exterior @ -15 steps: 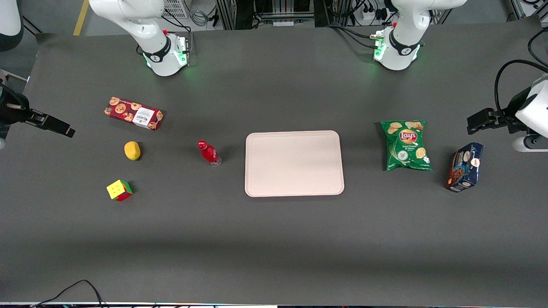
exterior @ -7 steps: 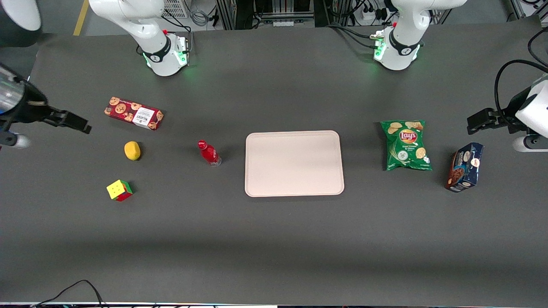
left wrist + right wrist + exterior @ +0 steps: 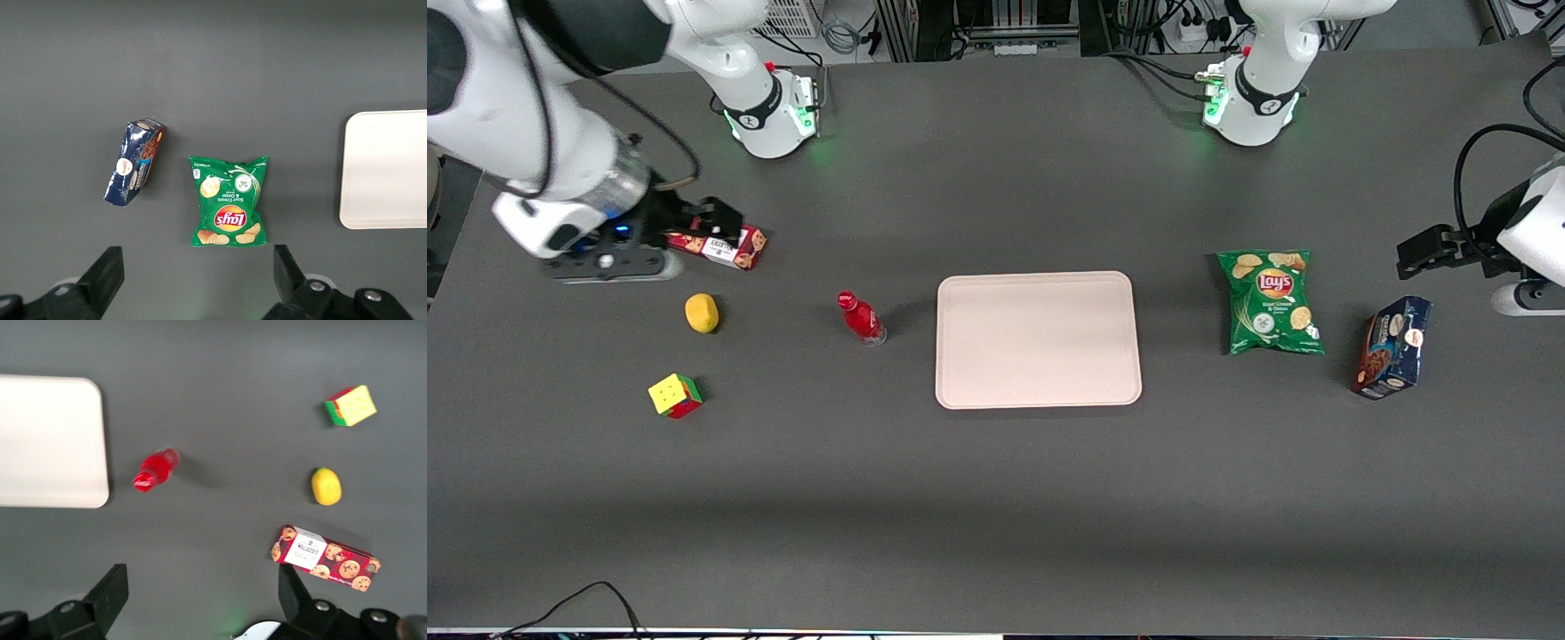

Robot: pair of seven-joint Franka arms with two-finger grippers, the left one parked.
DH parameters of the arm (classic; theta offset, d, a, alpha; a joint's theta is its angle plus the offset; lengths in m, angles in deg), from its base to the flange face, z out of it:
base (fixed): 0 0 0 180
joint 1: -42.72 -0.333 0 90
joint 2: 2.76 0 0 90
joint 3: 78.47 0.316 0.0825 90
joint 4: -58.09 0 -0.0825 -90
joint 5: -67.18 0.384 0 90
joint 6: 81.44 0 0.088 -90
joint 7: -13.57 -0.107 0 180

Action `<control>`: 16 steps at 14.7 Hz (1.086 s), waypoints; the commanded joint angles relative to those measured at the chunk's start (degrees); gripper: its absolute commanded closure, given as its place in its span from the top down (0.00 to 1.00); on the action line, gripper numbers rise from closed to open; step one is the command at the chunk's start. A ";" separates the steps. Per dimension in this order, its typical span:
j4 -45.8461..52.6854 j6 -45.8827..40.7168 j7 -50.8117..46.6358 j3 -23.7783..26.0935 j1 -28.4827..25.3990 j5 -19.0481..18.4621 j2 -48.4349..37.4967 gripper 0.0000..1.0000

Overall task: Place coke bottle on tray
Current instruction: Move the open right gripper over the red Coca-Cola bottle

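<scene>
The coke bottle (image 3: 861, 317), small and red with a red cap, stands on the dark table beside the tray's edge that faces the working arm's end; it also shows in the right wrist view (image 3: 155, 469). The tray (image 3: 1038, 340) is pale pink-beige, flat and bare at the table's middle, partly shown in the right wrist view (image 3: 47, 440). My right gripper (image 3: 725, 224) hangs high over the red cookie box, well apart from the bottle, toward the working arm's end. Its fingers (image 3: 110, 590) stand wide apart and hold nothing.
A red cookie box (image 3: 736, 250), a lemon (image 3: 702, 313) and a colour cube (image 3: 675, 396) lie toward the working arm's end. A green chips bag (image 3: 1270, 301) and a blue box (image 3: 1392, 347) lie toward the parked arm's end.
My right arm has swung in from the table's end toward the middle and now covers part of the cookie box. Bottle and tray have not moved.
</scene>
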 commanded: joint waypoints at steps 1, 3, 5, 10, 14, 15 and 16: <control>1.75 -0.39 -0.13 -1.15 -7.22 0.23 1.46 1.00; 2.72 -0.38 -0.13 -1.85 -10.39 0.23 2.51 1.00; 2.11 0.23 -0.13 -1.42 -10.58 0.32 3.83 1.00; -8.24 12.69 0.22 -1.06 -10.58 1.46 4.72 1.00; -18.34 25.07 0.48 -1.06 -10.49 1.46 4.02 1.00; -20.98 28.59 0.57 -1.06 -10.49 1.46 3.58 1.00; -22.92 31.40 0.74 -1.06 -10.49 1.46 3.49 1.00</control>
